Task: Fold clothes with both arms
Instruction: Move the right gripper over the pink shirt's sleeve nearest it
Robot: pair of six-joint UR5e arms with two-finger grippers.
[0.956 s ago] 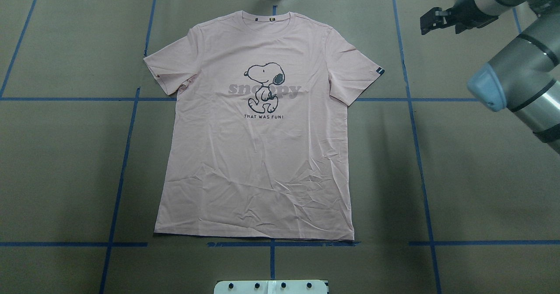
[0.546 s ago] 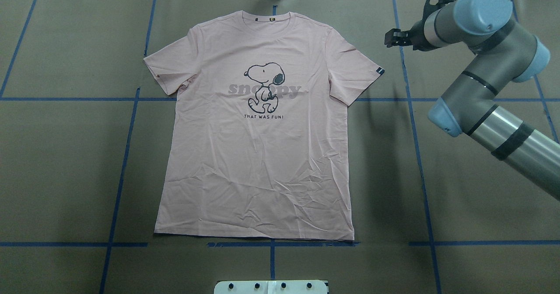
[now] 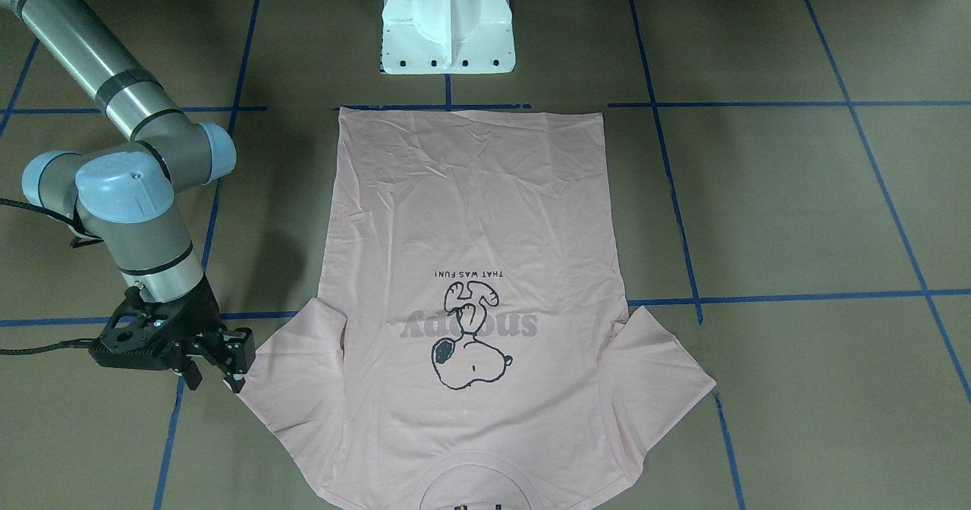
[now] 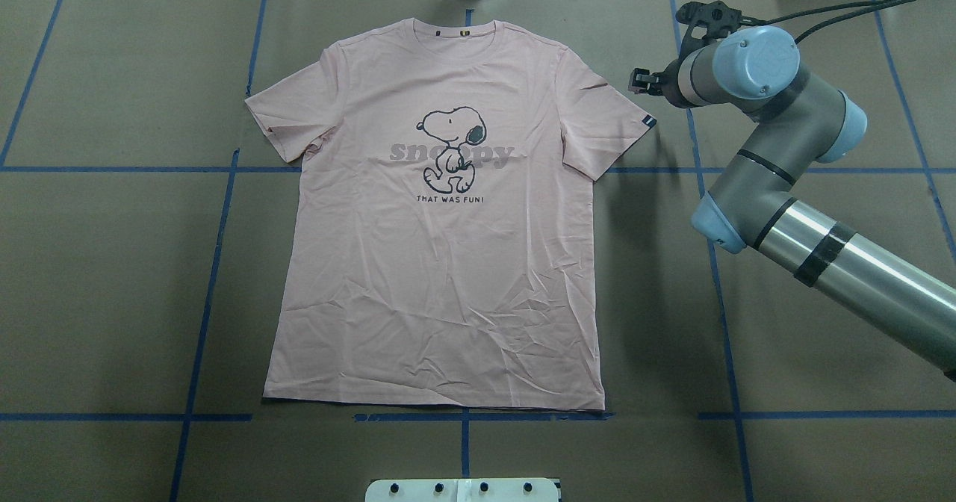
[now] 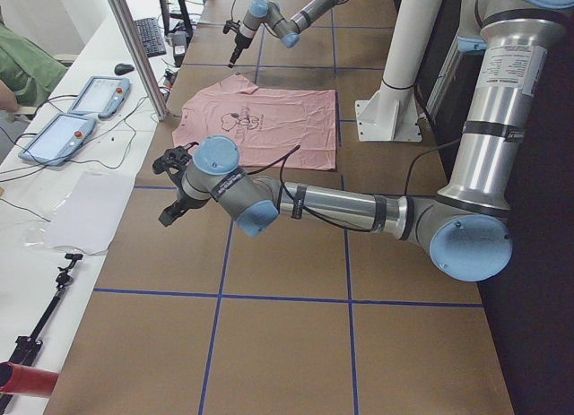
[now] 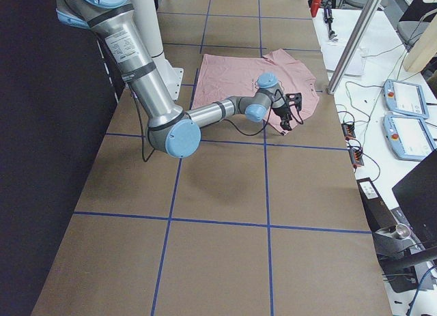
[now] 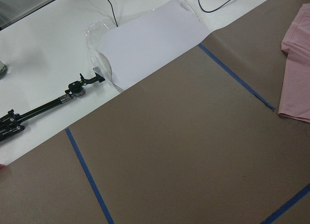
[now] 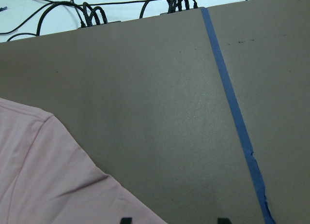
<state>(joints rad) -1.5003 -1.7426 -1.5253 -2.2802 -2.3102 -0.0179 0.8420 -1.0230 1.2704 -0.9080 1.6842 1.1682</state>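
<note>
Brown paper gridded with blue tape (image 4: pixel 213 263) covers the tabletop (image 4: pixel 112 300). The shirt (image 4: pixel 441 263) lies flat at its middle, print up, hem toward the white base (image 3: pixel 447 32) and collar toward the far edge. Both sleeves are spread out, and one carries a small dark tag (image 4: pixel 650 122).

The right gripper (image 3: pixel 215 382) sits at that tagged sleeve's outer edge with its fingers (image 3: pixel 238 358) partly open. The wrist view shows one tip over the pink hem and the other over bare paper; contact with the cloth cannot be told. The right arm (image 4: pixel 821 255) bends in from the tabletop's right side.

The left gripper (image 5: pixel 167 218) hangs over bare paper, well apart from the shirt, and whether its fingers are wide or narrow cannot be told. On the white bench beyond lie a white sheet (image 7: pixel 150 45) and a black stand (image 7: pixel 43 110).
</note>
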